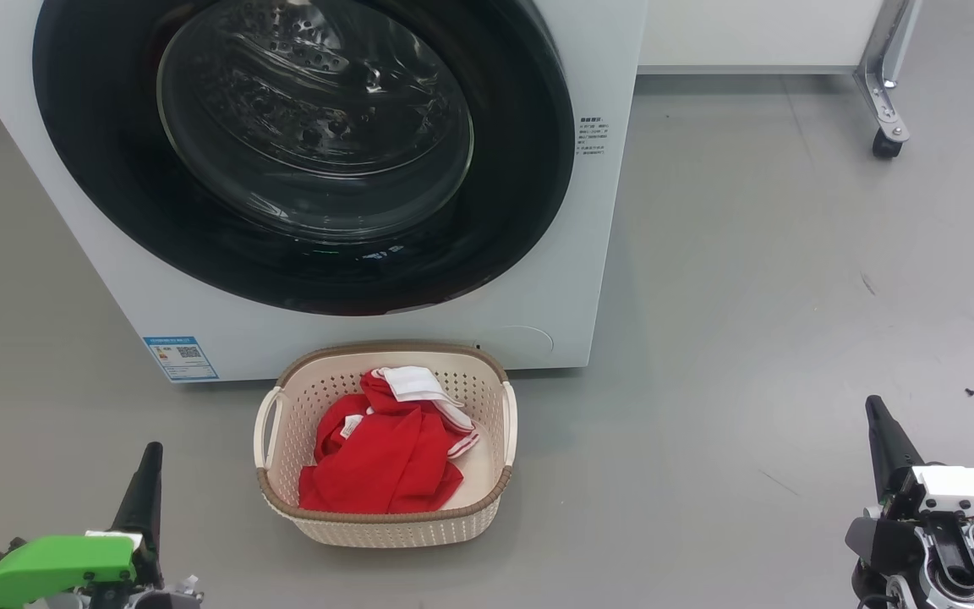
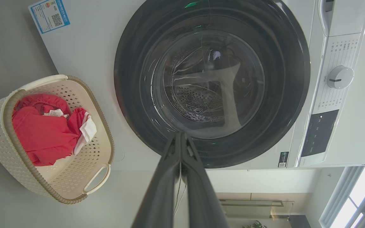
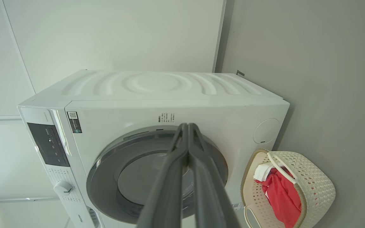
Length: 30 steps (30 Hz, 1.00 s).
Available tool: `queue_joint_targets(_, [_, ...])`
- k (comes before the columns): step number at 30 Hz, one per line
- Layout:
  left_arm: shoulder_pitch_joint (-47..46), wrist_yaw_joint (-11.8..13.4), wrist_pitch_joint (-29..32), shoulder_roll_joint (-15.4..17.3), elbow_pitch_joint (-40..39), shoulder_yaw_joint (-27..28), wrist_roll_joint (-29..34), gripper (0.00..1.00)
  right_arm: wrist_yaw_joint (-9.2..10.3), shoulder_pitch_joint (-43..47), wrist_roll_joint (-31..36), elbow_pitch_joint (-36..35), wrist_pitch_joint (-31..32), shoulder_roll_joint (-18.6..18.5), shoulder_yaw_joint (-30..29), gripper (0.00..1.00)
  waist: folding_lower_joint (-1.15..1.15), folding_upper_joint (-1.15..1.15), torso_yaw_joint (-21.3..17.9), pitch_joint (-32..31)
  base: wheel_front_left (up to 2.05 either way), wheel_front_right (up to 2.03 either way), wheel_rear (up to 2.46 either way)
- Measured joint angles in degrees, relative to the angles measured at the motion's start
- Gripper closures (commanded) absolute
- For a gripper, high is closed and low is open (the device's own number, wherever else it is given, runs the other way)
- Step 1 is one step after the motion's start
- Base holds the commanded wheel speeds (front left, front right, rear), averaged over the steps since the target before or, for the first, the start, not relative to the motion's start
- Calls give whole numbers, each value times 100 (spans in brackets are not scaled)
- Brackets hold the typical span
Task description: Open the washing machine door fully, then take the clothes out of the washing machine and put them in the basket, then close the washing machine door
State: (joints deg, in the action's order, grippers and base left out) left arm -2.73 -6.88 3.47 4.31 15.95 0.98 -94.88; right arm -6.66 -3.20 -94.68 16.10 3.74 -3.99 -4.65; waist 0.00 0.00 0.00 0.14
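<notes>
left fingers [image 1: 142,499]: pressing tight together, gripping nothing. Long dark tapered blades, hanging over bare floor at the near left, well apart from the basket.
right fingers [image 1: 889,444]: clenching the same way, holding nothing. Sitting at the near right, further from the basket than the left pair.
floor [image 1: 749,296]: smooth matte grey, lightly scuffed. Running wide and open to the right of the machine, with a narrower strip showing on the left.
basket [image 1: 394,529]: standing upright on the floor between the two arms, far rim sitting just in front of the machine's base; cannot tell if it is touching. Rounded rectangle in cream perforated plastic, with a brown woven-look rim and a cream loop handle on each side.
clothes [image 1: 385,461]: lying crumpled inside the basket, covering most of its bottom. Soft bright red fabric, white trim bunching toward the far edge, small white label facing up.
washing machine [image 1: 115,279]: standing square on the floor behind the basket. Smooth white front with straight corner edges. Carrying a blue sticker [image 1: 180,358] at the lower left, small printed text [image 1: 593,135] right of the door and a round flush cover [image 1: 525,341] at the lower right.
washing machine door [image 1: 521,186]: sitting shut, flat against the front. Wide glossy black ring around a bulging clear glass bowl, perforated steel drum showing through.
control strip [image 2: 320,133]: running along the machine's top edge, with a dark display panel beside a white round dial [image 2: 339,77].
metal leg [image 1: 884,101]: standing at the far right on a black caster, narrowing the open floor there.
</notes>
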Motion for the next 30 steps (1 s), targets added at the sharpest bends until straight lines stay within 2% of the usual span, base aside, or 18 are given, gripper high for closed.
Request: queue_joint_targets(30, [-23, -3, 1, -1, 5, 19, 0, 100, -1, -5, 0, 0, 5, 1, -18, 100, 0, 0, 0, 0, 0, 0, 0])
